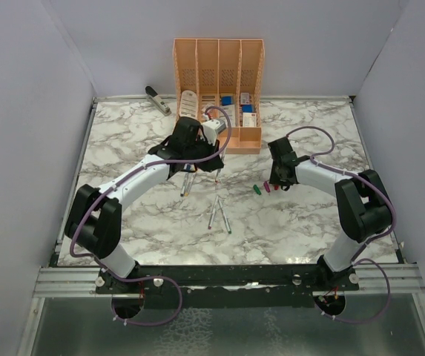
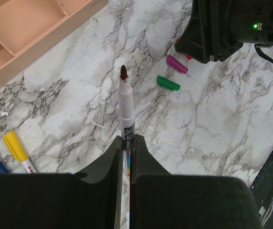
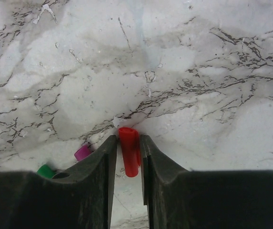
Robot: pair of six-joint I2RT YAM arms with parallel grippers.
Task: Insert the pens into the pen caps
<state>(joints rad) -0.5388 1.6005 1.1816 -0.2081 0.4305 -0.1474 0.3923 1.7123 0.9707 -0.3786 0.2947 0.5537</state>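
Pen (image 2: 126, 112) with a dark-red tip clamped in the left fingers (image 2: 110, 160); red cap (image 3: 129, 151) between the right fingers (image 3: 103, 162).
Top view: loose pens (image 1: 212, 213) lie on the desk (image 1: 160, 237) between the arms. Left wrist: tip points up the picture, left of the green cap (image 2: 168, 83) and purple cap (image 2: 176, 64). Right wrist: fingers closely flank the red cap; a firm grip cannot be told. Best to square the cap, then line up its mouth with the tip.
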